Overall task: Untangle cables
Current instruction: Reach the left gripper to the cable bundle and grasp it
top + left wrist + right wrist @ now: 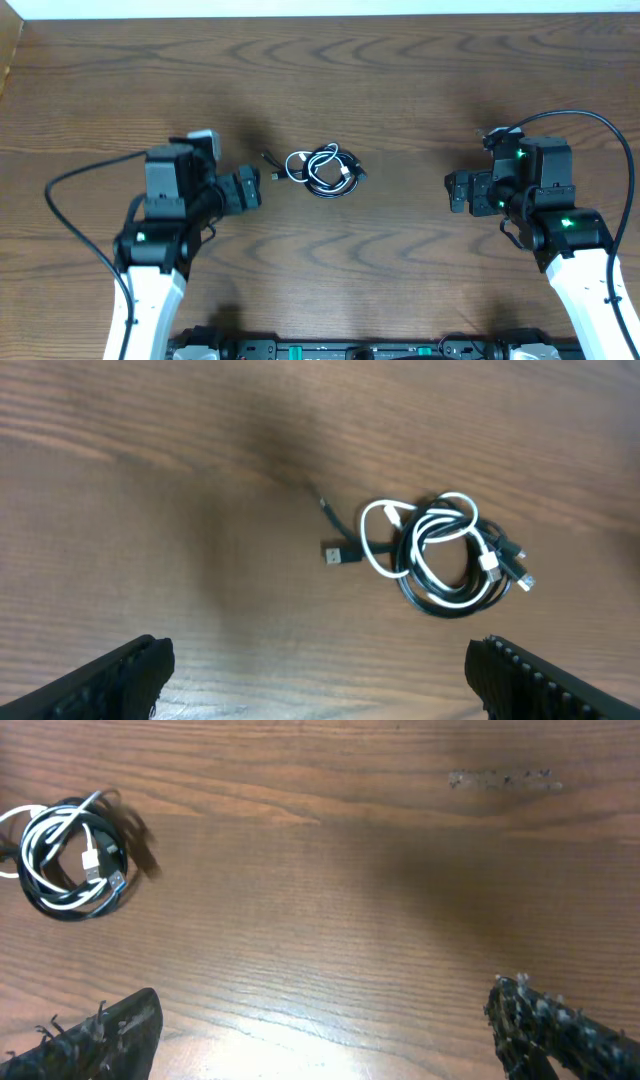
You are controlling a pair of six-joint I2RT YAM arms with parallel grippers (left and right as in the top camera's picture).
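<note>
Overhead view shows the cables (322, 170) bundled on the table (400, 80) between the arms. Left fingers (252, 187) and right fingers (457, 191) stand wide open, empty; untangling seems not begun, and next needs grasping one loop

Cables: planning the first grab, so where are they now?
In the overhead view the cables lie bundled on the table, untouched, nearer the left gripper than the right gripper.
</note>
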